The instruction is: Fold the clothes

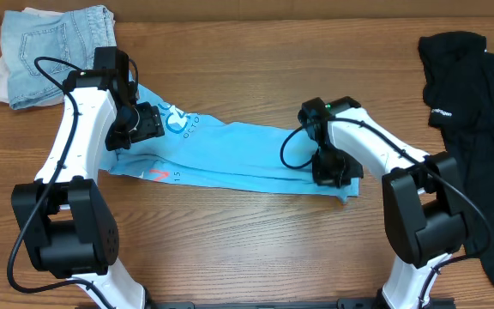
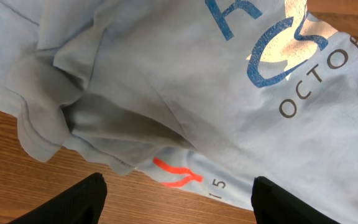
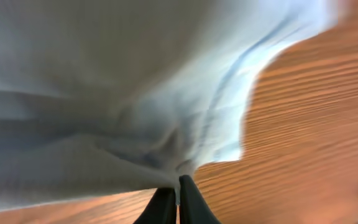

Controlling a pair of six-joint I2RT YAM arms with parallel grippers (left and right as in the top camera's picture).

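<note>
The sky-blue T-shirt (image 1: 247,150) lies mid-table (image 1: 256,240), drawn into one long band. Its axis slopes from upper left to lower right. The print reads "OCTO" in grey, with "15" beside a red-orange mark (image 2: 174,172). The right gripper (image 3: 178,186) is pinched on the band's right end. The left gripper (image 2: 179,182) hangs over the left end, fingers wide apart. One black shirt (image 1: 474,129), its small white logo unreadable, lies far right. One denim garment (image 1: 54,47) lies upper left.

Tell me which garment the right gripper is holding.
The sky-blue T-shirt; the right gripper pinches its edge. The black shirt and jeans lie untouched.
</note>
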